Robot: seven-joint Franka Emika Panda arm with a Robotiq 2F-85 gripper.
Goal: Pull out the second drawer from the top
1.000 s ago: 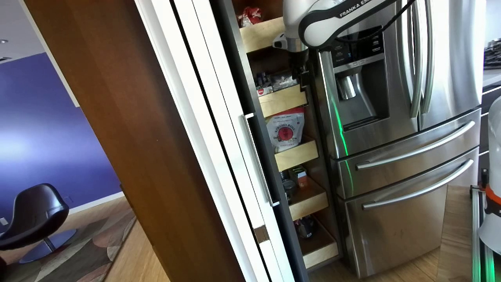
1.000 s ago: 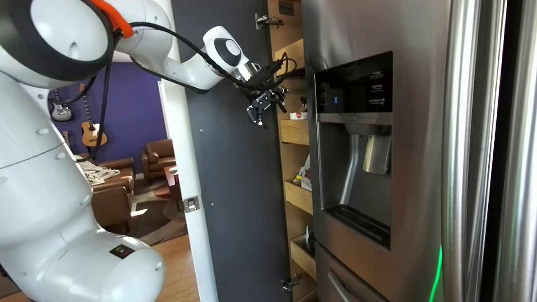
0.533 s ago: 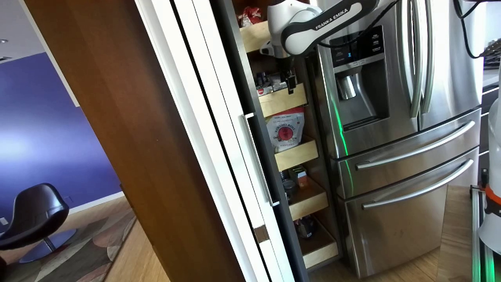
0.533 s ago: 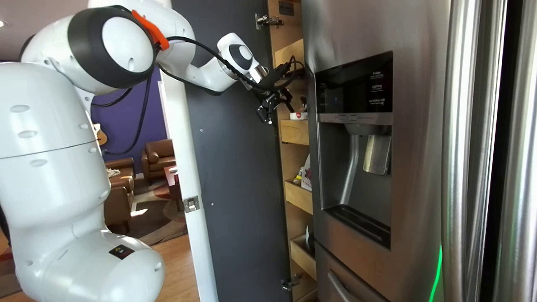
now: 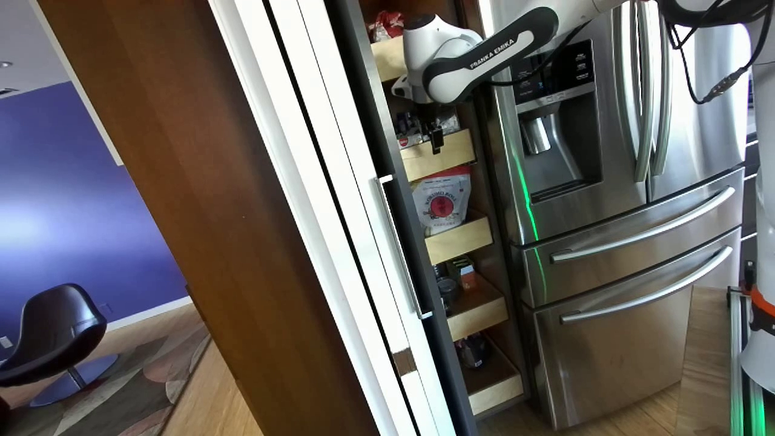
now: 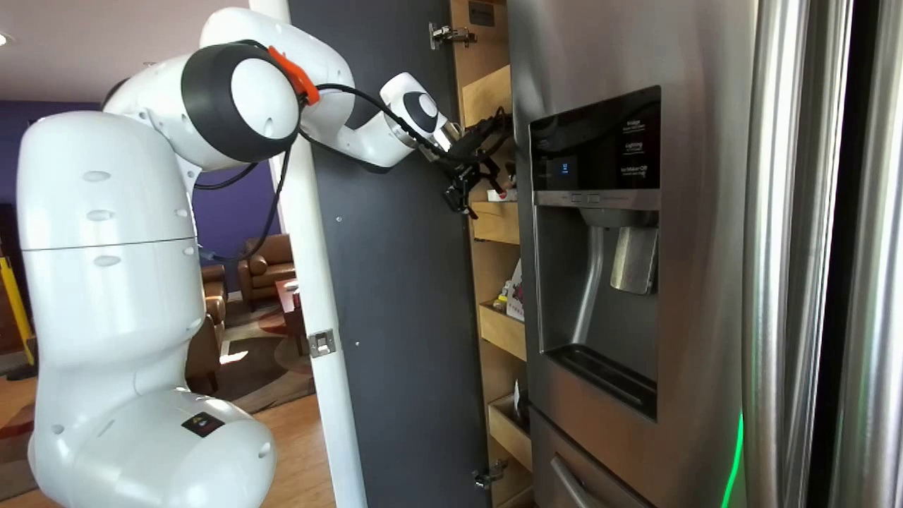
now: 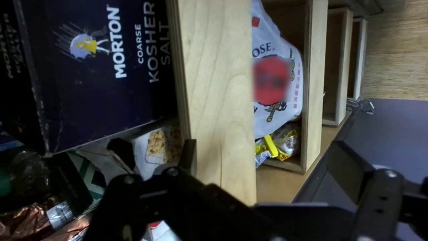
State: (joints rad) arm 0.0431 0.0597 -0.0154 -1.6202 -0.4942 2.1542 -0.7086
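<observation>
The second drawer from the top is pale wood. Its front shows in both exterior views [image 5: 449, 156] [image 6: 496, 223] and fills the middle of the wrist view [image 7: 219, 93]. It looks pushed in, level with the drawers below. A dark blue salt box [image 7: 100, 67] and other packages lie in it. My gripper [image 7: 267, 164] is open and empty, one finger at the drawer front's top edge, the other beyond its lower side near the grey door. It hangs at the drawer front in both exterior views [image 5: 435, 140] [image 6: 482, 201]. Contact cannot be told.
The open grey cabinet door [image 6: 402, 296] stands close beside the gripper. The steel fridge [image 6: 705, 247] stands on the cabinet's other side. The top drawer [image 5: 390, 59] is above. Below is a drawer [image 5: 460, 239] with a white and red bag [image 5: 442, 203].
My gripper has moved toward the cabinet, lower and over to the second drawer's front, nearer the door side. The arm has followed. The drawers have not moved.
</observation>
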